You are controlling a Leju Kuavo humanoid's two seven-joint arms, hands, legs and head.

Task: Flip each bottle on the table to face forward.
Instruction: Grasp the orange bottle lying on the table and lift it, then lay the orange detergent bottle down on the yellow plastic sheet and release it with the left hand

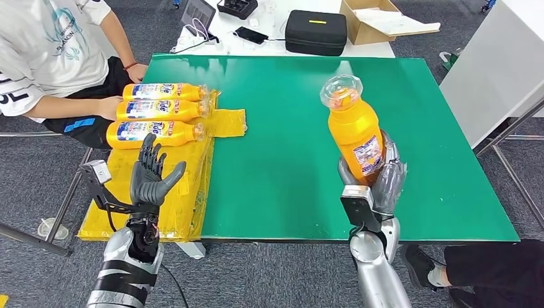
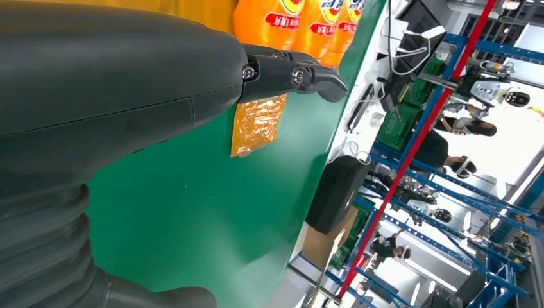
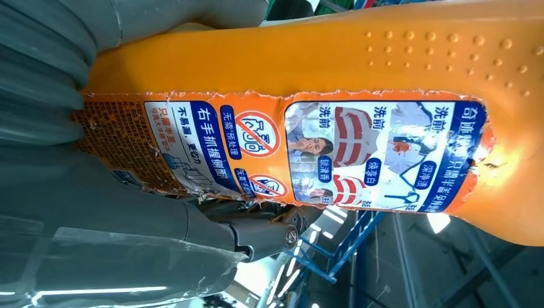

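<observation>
Head view: right robot hand (image 1: 380, 176) wraps the lower body of an orange plastic detergent bottle with a clear cap (image 1: 355, 131), held upright above the green-topped surface (image 1: 282, 147). The side turned to the camera carries the small instruction label, so probably the back (mid-flip, I'd judge). Well left of that held bottle, three matching orange bottles (image 1: 160, 110) lie on their sides on yellow plastic sheeting (image 1: 186, 192), blue brand labels up, likely already sorted. A seated person's hand (image 1: 109, 108) rests at their bases. Left robot hand (image 1: 151, 173) hovers over the sheeting, fingers spread, holding nothing.

Left wrist view: dark fingers (image 2: 301, 74) extended over the green top, nothing between them; the lying bottles' bodies (image 2: 301, 22) sit just past them.

Right wrist view: held bottle's back label (image 3: 289, 151) up close, grey fingers curled under it.
</observation>
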